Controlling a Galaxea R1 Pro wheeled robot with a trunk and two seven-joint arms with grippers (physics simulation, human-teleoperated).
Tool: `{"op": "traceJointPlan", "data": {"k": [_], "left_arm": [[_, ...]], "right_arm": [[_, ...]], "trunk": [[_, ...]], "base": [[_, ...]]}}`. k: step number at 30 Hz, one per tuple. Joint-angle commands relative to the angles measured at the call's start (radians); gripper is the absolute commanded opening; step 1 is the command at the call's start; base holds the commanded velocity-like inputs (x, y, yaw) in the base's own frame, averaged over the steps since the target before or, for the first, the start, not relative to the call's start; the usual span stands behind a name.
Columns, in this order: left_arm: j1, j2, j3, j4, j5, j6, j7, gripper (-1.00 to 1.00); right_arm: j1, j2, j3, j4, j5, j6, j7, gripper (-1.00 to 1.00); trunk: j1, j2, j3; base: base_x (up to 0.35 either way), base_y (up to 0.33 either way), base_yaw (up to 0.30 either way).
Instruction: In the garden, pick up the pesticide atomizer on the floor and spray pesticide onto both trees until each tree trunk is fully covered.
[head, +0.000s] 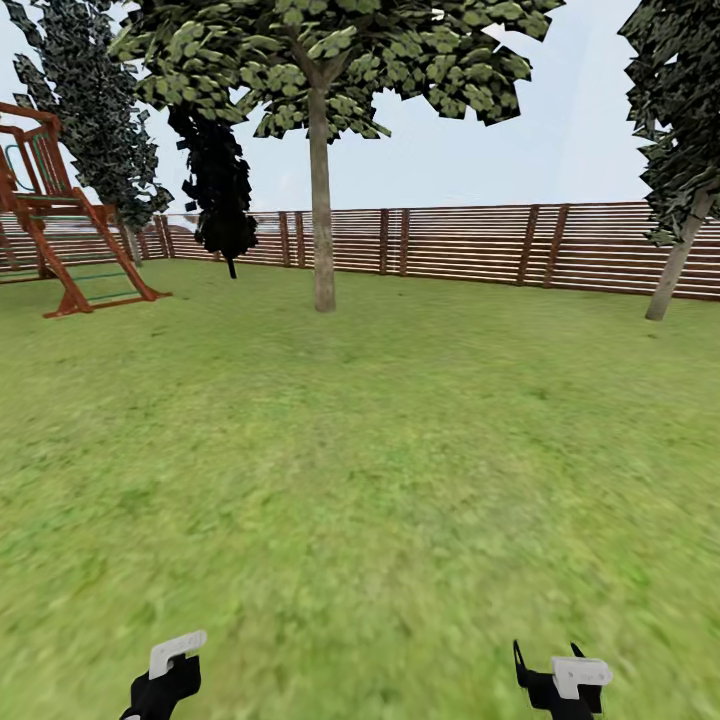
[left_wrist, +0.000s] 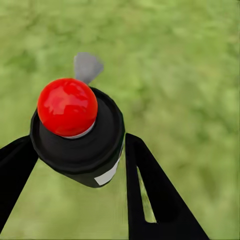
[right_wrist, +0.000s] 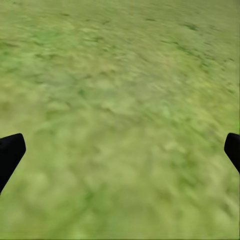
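Observation:
The pesticide atomizer, a black sprayer with a red dome and a pale strip, sits between the black fingers of my left gripper, which is shut on it above the grass floor. My left gripper is low at the bottom left of the head view. At the bottom right, my right gripper is open, and its fingertips stand wide apart over bare grass in the right wrist view. One tree stands ahead at mid-distance on the lawn. Its straight grey-brown trunk rises in front of the fence.
A brown slatted fence closes the far side of the lawn. A red wooden play frame stands at the far left, with dark conifers beside it. A leaning trunk under dark foliage is at the right edge. Open grass lies between me and the tree.

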Motion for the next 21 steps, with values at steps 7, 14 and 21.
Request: {"op": "traceJointPlan", "data": {"k": [7,14,21], "left_arm": [[-0.001,0.000,-0.006,0.001,0.008,-0.003,-0.002,-1.00],[-0.001,0.000,-0.006,0.001,0.008,-0.003,-0.002,-1.00],[-0.001,0.000,-0.006,0.001,0.008,-0.003,-0.003,-1.00]], "right_arm": [[-0.001,0.000,0.005,0.001,0.004,-0.001,-0.009,1.00],[-0.001,0.000,0.005,0.001,0.004,-0.001,-0.009,1.00],[-0.001,0.000,0.005,0.001,0.004,-0.001,-0.009,1.00]], "trunk": [[0.000,0.000,-0.001],[0.000,0.000,-0.001],[0.000,0.000,-0.001]], "base": [[0.331,0.000,0.000],[0.331,0.000,0.000],[0.331,0.000,0.000]]}}
